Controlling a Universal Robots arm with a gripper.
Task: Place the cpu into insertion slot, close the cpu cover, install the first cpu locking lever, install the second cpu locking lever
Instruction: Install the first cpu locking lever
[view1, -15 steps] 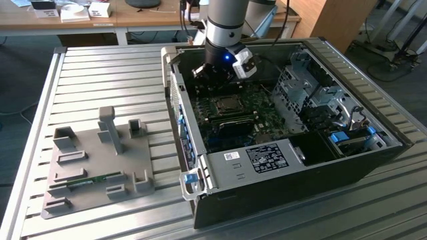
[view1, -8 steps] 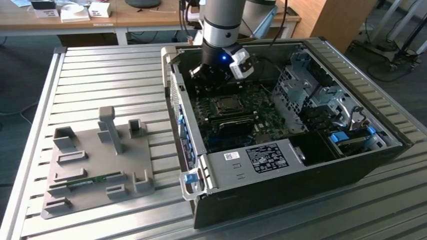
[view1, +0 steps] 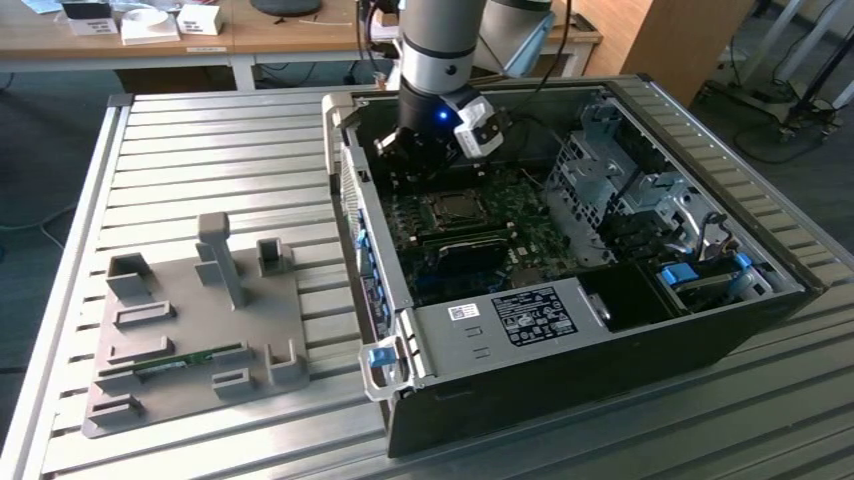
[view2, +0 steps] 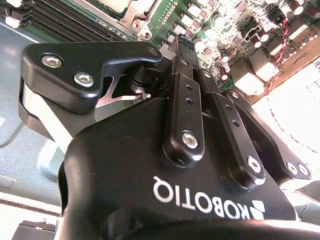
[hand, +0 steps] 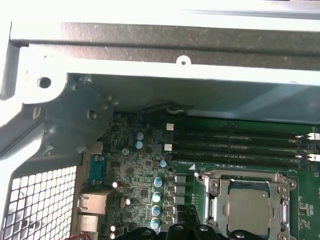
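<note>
Now claw (view1: 424, 170) narrow, empty, hovering inside case (view1: 574, 370) just beside cpu (hand: 250, 210) under cover (hand: 212, 200); slatted metal table (view1: 227, 170) beneath, wooden desk (view1: 267, 35) well behind.

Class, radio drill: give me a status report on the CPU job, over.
Gripper inside the case, over the motherboard, close beside the cpu. Cpu seated, cpu cover down around it. Nothing lying on the cover.
</note>
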